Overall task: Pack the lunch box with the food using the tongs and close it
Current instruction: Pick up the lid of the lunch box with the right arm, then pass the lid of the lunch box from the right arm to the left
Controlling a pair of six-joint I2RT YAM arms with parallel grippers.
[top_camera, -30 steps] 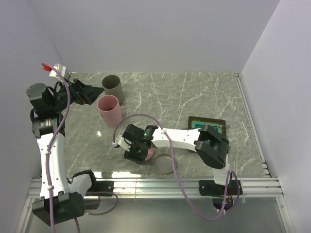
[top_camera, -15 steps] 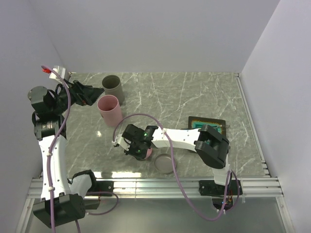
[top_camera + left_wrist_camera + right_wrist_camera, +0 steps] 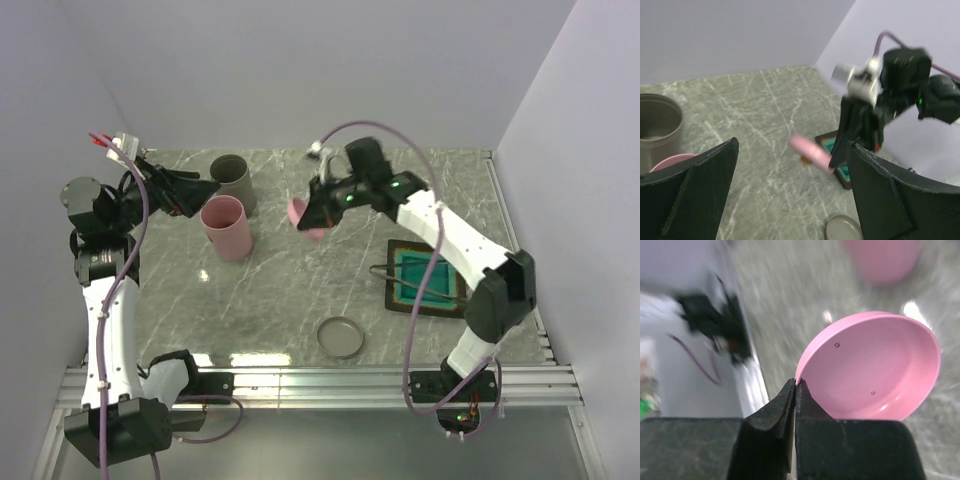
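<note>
My right gripper (image 3: 318,212) hangs high over the back middle of the table, shut on the rim of a round pink lid (image 3: 302,214). In the right wrist view the jaws (image 3: 795,382) pinch that pink lid (image 3: 875,375) at its edge. My left gripper (image 3: 205,185) stands open with nothing in it, beside the grey cup (image 3: 233,180) and above the pink cup (image 3: 227,227). The tongs (image 3: 383,270) lie across the teal tray (image 3: 428,278). A small orange-brown patch, blurred, shows on my right gripper by the pink lid.
A grey lid (image 3: 340,337) lies flat near the table's front edge. Both cups stand upright at the back left. White walls close off the back and both sides. A metal rail runs along the front.
The right arm has lifted the pink lid from the front, beside the grey lid, and swung it up to the back middle. The left arm has barely shifted.
</note>
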